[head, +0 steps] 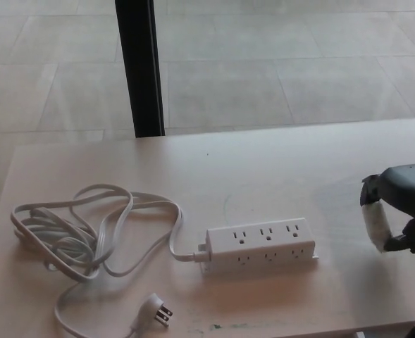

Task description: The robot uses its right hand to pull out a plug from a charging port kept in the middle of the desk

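The desk (263,169) is pale wood with a matt, faintly scuffed finish, and the power strip (261,244) at six o'clock is smooth white plastic. At eight o'clock its cord (80,232) looks rubbery and matt; the hand (397,204) at three o'clock is dull black plastic around a white plastic plug (376,224).

Right robot hand (397,211) closed, low right.

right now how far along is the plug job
Looks done: the strip on the desk shows every visible socket empty. In hand: the right hand holds the white plug clear of the strip, low at the desk's right side. Left: setting the plug down and letting go, at most.
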Robot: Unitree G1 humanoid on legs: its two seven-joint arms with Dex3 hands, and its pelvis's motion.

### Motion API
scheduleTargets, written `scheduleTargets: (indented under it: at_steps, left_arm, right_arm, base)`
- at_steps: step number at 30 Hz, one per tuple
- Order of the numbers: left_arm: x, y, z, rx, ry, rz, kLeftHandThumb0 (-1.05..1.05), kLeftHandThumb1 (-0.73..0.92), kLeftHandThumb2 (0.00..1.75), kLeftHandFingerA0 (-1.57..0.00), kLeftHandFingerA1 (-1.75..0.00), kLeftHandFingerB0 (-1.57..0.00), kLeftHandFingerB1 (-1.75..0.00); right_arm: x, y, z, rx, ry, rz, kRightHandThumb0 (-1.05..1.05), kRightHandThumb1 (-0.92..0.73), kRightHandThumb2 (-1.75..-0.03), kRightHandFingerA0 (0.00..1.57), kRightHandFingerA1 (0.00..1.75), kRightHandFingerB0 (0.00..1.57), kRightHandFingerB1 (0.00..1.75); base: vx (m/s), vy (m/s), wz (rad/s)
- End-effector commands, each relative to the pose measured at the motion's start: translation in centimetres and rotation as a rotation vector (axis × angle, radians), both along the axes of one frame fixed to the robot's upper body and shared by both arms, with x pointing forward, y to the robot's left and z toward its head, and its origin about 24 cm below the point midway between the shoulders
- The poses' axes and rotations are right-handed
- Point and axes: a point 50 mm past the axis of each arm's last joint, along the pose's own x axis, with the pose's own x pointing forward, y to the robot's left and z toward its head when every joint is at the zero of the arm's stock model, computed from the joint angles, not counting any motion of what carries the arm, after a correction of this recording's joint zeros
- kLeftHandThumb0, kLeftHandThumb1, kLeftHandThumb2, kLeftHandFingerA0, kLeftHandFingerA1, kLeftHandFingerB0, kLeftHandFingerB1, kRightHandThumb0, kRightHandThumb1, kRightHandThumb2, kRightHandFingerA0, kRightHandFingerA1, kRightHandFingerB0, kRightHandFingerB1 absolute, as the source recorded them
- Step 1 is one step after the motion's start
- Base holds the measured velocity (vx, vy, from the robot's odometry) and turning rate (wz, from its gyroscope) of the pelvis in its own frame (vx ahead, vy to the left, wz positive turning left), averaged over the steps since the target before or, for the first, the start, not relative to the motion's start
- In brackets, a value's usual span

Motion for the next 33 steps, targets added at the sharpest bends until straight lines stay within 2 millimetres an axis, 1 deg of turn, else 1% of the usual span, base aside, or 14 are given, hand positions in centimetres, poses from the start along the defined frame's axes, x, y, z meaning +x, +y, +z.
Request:
scheduleTargets:
  at_steps: [1,7,9,10,11,12,16,22,23,24,28,29,30,33]
  left_arm:
    - [-0.2,0.2,0.3,0.011,-0.002,-0.019,-0.83,0.8,1.2,-0.25,-0.59,-0.04,-0.29]
    - [-0.3,0.4,0.3,0.023,0.009,-0.013,-0.92,0.88,1.24,-0.25,-0.57,-0.04,-0.22]
    - [-0.2,0.4,0.3,0.003,-0.001,-0.003,-0.89,0.91,0.83,-0.27,-0.56,-0.04,-0.35]
    - [-0.2,0.4,0.2,0.002,-0.002,-0.002,-0.89,0.92,0.83,-0.27,-0.55,-0.08,-0.36]
    - [-0.3,0.4,0.2,0.007,0.0,-0.001,-0.93,0.91,0.85,-0.29,-0.56,-0.04,-0.31]
    - [-0.5,0.5,0.2,0.012,0.004,-0.002,-0.91,0.85,1.21,-0.27,-0.6,-0.05,-0.24]
    - [-0.6,0.5,0.1,0.007,0.005,0.016,-0.94,0.87,1.21,-0.28,-0.59,-0.07,-0.26]
    - [-0.8,0.6,0.1,-0.016,-0.004,0.034,-0.91,0.83,1.19,-0.29,-0.6,-0.05,-0.24]
    - [-0.9,0.6,0.2,-0.01,0.001,0.026,-0.84,0.8,1.18,-0.26,-0.59,-0.05,-0.26]
    - [-1.0,0.6,0.1,-0.005,0.009,0.023,-0.91,0.91,0.83,-0.24,-0.5,-0.02,-0.27]
    - [-1.1,0.6,-0.1,0.007,0.026,0.01,-0.84,0.8,1.18,-0.25,-0.58,-0.04,-0.27]
    - [-1.1,0.6,0.0,0.003,0.021,0.014,-0.9,0.92,0.8,-0.27,-0.52,-0.03,-0.32]
    - [-1.1,0.5,-0.1,0.001,0.019,0.012,-0.87,0.82,1.2,-0.28,-0.6,-0.04,-0.3]
    - [-1.4,0.5,-0.1,-0.003,0.022,0.023,-0.93,0.85,1.21,-0.26,-0.59,-0.05,-0.26]
  right_arm:
    - [0.1,0.1,-0.1,-0.149,0.048,-0.021,-0.66,-0.61,-0.59,0.84,1.37,0.26,0.35]
    - [-0.1,-0.1,-0.3,-0.302,0.142,-0.022,-0.91,-0.47,-0.89,0.9,1.2,0.04,0.17]
    - [-0.2,-0.3,0.0,-0.302,0.166,-0.046,-0.95,-0.61,-0.59,0.8,1.15,0.0,0.14]
    - [-0.2,-0.4,0.1,-0.3,0.167,-0.048,-0.97,-0.47,-0.9,0.79,1.13,0.0,0.0]
    - [-0.1,-0.6,0.4,-0.288,0.191,-0.063,-1.02,-0.62,-0.61,0.54,0.81,0.0,0.0]
    - [0.0,-0.8,1.0,-0.26,0.193,-0.073,-1.02,-0.61,-0.61,0.58,0.85,0.0,0.0]
    - [0.0,-0.8,1.7,-0.203,0.197,-0.095,-1.03,-0.58,-0.6,0.68,1.26,0.0,0.0]
    - [-0.1,-0.9,3.3,-0.077,0.187,-0.085,-1.05,-0.64,-0.62,0.68,1.32,0.0,0.02]
    - [0.0,-1.1,4.4,-0.008,0.169,-0.089,-0.93,-0.47,-0.97,0.7,1.06,0.0,0.0]
    - [-0.1,-1.8,6.1,0.048,0.149,-0.1,-0.91,-0.49,-0.9,0.77,1.28,0.03,0.08]
    - [-1.4,-5.4,10.0,0.164,0.064,-0.172,-0.93,-0.58,-0.64,0.64,1.53,0.02,0.18]
    - [-2.0,-6.7,10.6,0.199,0.033,-0.174,-0.97,-0.54,-0.88,0.84,1.38,0.02,0.13]
    - [-3.1,-8.2,11.4,0.248,0.005,-0.212,-0.91,-0.52,-0.87,0.83,1.34,0.01,0.17]
    - [-5.4,-11.4,12.3,0.341,-0.04,-0.284,-0.77,-0.47,-0.92,0.84,1.29,0.0,0.21]
  base:
    - [0.0,0.0,0.0]
    - [0.0,0.0,0.0]
    - [0.0,0.0,0.0]
    - [0.0,0.0,0.0]
    - [0.0,0.0,0.0]
    - [0.0,0.0,0.0]
    - [0.0,0.0,0.0]
    - [0.0,0.0,0.0]
    - [0.0,0.0,0.0]
    - [0.0,0.0,0.0]
    - [0.0,0.0,0.0]
    - [0.0,0.0,0.0]
    - [0.0,0.0,0.0]
    - [0.0,0.0,0.0]
